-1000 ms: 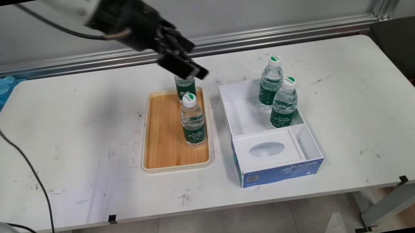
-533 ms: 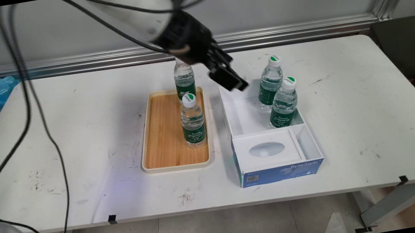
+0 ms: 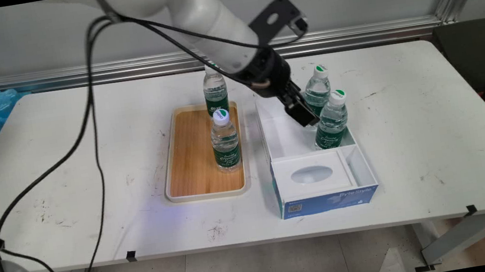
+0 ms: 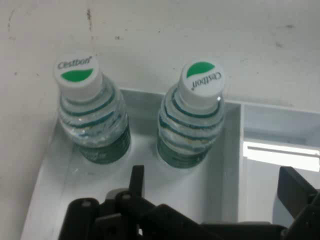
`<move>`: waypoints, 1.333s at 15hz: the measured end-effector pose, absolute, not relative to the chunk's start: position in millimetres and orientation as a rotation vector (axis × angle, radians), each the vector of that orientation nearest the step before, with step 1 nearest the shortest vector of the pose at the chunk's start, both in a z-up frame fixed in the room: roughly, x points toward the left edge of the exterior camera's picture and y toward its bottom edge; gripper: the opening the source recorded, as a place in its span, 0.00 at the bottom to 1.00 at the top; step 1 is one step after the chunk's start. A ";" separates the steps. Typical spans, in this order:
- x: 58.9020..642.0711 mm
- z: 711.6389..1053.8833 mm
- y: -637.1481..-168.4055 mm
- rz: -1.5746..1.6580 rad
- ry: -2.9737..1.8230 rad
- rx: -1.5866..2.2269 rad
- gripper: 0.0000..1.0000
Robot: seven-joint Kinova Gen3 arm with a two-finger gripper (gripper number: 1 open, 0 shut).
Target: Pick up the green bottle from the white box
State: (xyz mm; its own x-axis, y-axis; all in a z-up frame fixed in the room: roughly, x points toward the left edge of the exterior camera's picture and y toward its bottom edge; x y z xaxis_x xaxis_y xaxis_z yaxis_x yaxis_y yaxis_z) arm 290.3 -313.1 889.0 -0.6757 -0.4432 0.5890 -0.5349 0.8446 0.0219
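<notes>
Main view: black two-finger gripper hangs over the big compartment of the white open-topped cardboard box with a blue front, just beside two clear water bottles with green labels; the farther bottle and the nearer bottle stand upright inside it. Left of the box, a wooden tray with a cream rim carries a third bottle; a fourth bottle stands at its far edge inside the tray.

Hand view: the fingers are spread wide and hold nothing; both capped bottles stand side by side ahead of them.

Two upright bottles (boxed)
</notes>
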 end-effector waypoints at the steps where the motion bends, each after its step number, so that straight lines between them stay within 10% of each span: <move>1: 282.1 883.1 -316.3 0.205 -2.431 0.713 1.00; 18: 212.1 821.6 -352.6 0.238 -2.456 0.748 1.00; 19: 210.6 820.7 -353.4 0.237 -2.454 0.749 0.00; 20: 209.2 820.0 -354.0 0.237 -2.452 0.750 0.00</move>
